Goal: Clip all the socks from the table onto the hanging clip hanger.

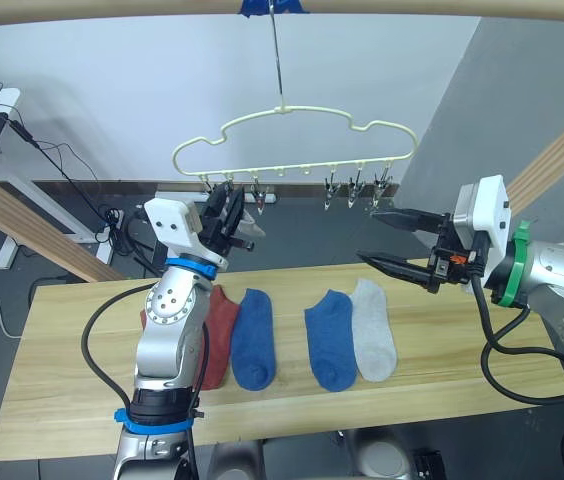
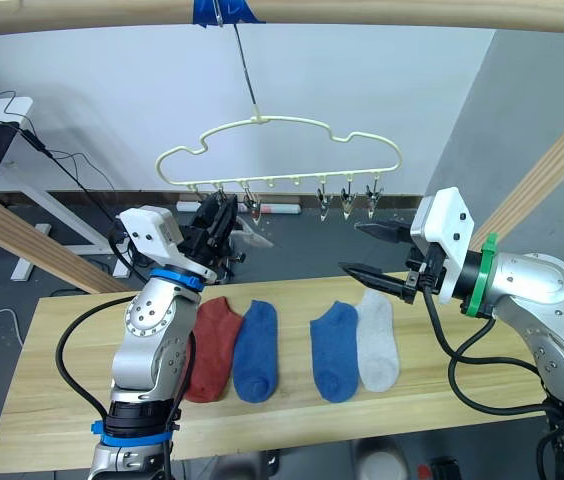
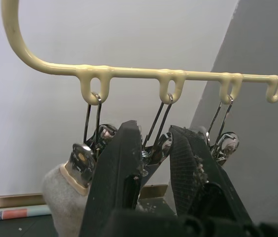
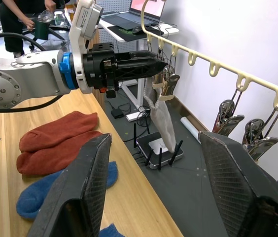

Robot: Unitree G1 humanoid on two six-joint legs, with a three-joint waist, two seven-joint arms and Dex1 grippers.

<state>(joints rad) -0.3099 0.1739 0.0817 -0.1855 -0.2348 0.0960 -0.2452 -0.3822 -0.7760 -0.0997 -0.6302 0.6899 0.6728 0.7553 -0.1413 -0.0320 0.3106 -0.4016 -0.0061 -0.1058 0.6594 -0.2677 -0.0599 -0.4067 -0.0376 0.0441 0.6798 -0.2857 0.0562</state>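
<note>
Grey sock (image 4: 161, 116) hangs lengthwise downward from an end clip of the clip hanger (image 1: 292, 112), just beside the left gripper (image 1: 234, 212), whose fingers pinch the neighbouring clip (image 3: 155, 148). Right gripper (image 1: 387, 240) half open, empty, above the table (image 1: 442, 375).

Bright even light, sharp (soft shadows)
</note>
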